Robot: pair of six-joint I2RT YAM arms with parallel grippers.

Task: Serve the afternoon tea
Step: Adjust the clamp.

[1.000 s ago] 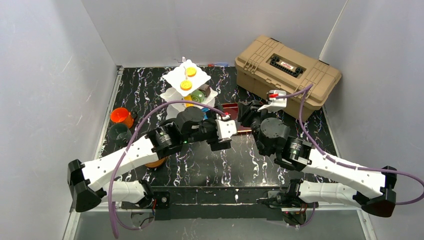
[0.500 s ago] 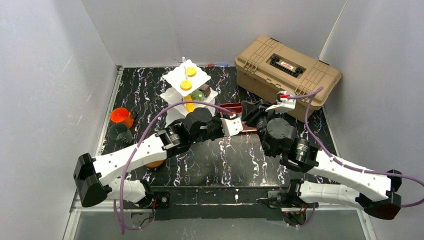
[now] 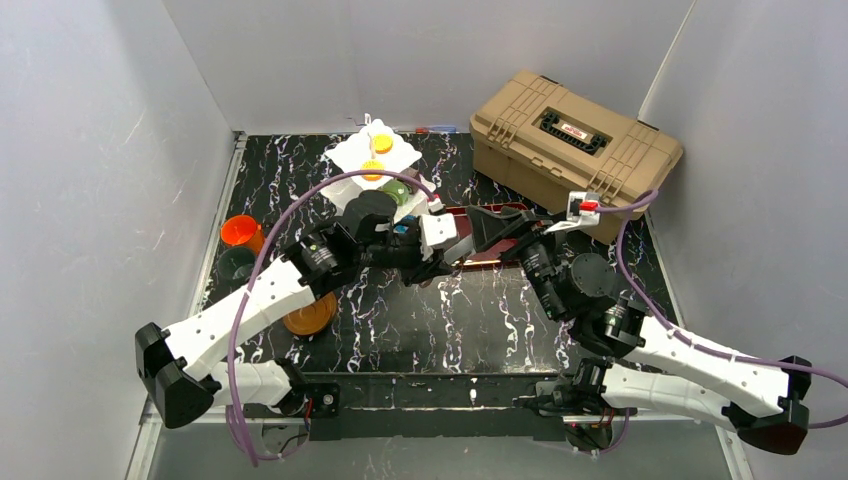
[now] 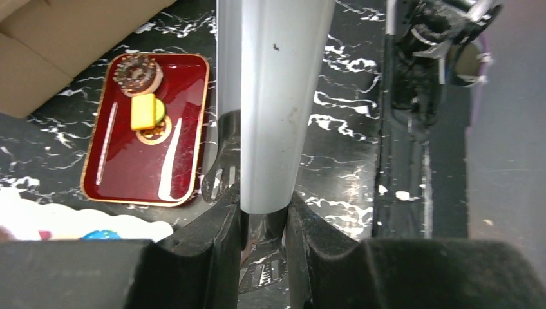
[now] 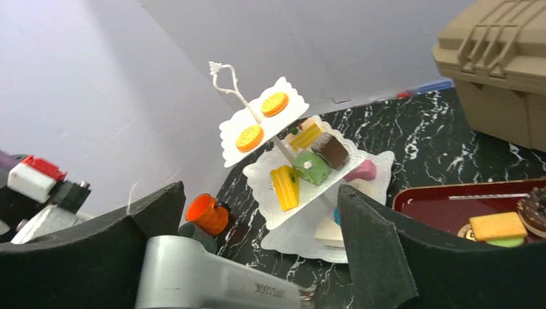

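Metal tongs: pinched by left gripper fingers, now swung nearer red tray. Right gripper fingers spread. Some pastries not yet moved to three-tier stand.

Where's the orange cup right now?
In the top view, the orange cup stands near the table's left edge, just beyond the dark cup and to the left of the white tiered stand.
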